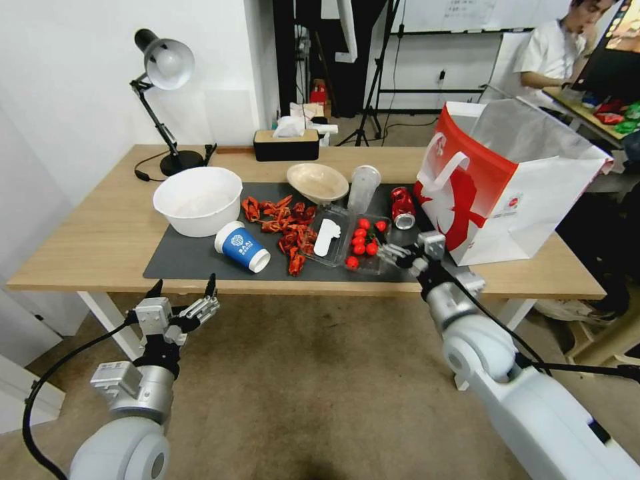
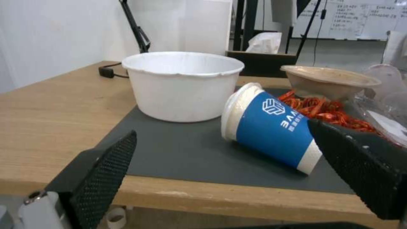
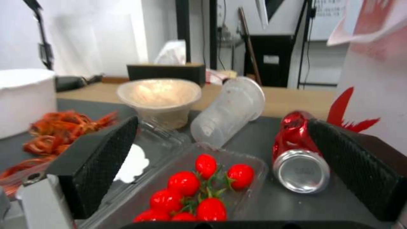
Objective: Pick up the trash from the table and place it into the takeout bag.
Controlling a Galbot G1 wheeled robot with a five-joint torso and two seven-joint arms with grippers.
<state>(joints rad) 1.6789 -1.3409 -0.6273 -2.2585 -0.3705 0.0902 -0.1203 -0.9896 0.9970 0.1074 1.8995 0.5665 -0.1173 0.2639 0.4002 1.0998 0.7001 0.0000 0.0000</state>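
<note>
We see our right claw (image 1: 395,254) at the near edge of the surface (image 1: 87,240), fingers spread apart and empty, just short of a clear tray of red tomatoes (image 3: 199,187). The crushed red can (image 1: 403,207) lies on its side just beyond, its long axis pointing toward the claw, silver base nearest. The takeout bag (image 1: 507,180) stands open to the right. Our left claw (image 1: 183,293), also apart, hovers just off the edge, facing the tipped blue-and-white cup (image 1: 242,246).

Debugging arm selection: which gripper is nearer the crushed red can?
Right. The right gripper hovers open at the mat's front edge, just short of the crushed red can. The left gripper is open, off the table's front near the blue cup.
</note>
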